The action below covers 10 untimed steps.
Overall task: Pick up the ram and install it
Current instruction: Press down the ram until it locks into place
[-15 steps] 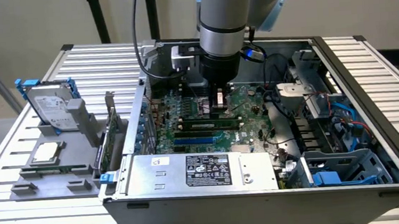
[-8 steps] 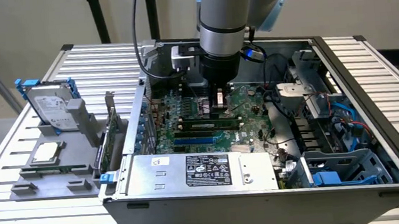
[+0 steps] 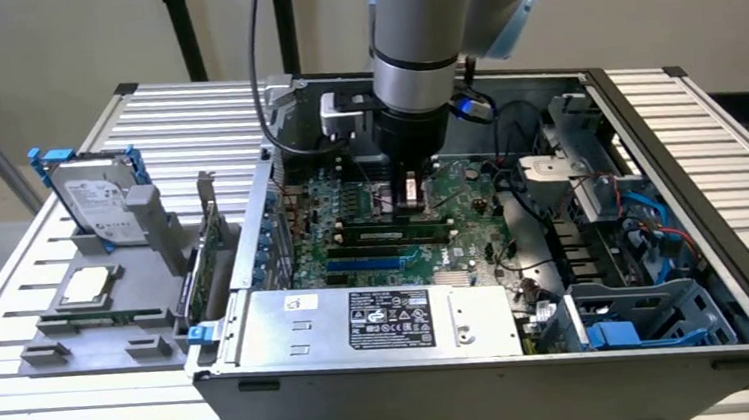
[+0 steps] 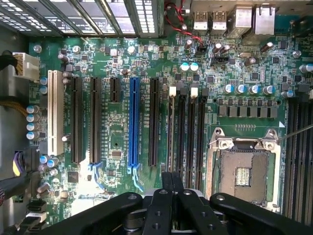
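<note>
Ram [image 3: 95,317]: thin green strip, upright in a memory slot on the motherboard

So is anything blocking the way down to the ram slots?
Nothing visible does. The end effector hangs shut right above the memory slots on the motherboard, with only open air between. It does not grip the ram.
</note>
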Tool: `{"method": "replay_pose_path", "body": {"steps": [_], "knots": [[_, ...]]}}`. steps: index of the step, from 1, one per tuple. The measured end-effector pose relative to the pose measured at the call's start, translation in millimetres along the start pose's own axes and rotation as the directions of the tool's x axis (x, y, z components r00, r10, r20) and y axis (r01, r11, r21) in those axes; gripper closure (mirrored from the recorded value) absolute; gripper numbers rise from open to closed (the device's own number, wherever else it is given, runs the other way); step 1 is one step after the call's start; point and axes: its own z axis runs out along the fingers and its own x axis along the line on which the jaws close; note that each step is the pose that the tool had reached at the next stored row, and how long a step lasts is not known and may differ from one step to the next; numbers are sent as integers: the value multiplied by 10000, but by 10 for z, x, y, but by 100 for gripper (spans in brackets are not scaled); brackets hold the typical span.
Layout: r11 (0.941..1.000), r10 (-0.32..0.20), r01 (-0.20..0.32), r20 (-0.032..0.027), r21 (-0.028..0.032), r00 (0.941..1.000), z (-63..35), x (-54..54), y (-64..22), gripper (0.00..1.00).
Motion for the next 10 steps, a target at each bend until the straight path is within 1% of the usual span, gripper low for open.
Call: {"method": "replay_pose_path", "body": {"steps": [3,4,7,10], "knots": [[10000,-1,1,0,1,10000,54,-1,8,89],[10000,-2,2,-12,-3,10000,70,0,9,89],[10000,-1,1,-17,-7,10000,121,-1,9,89],[10000,-1,1,-17,-10,10000,124,0,10,89]]}}
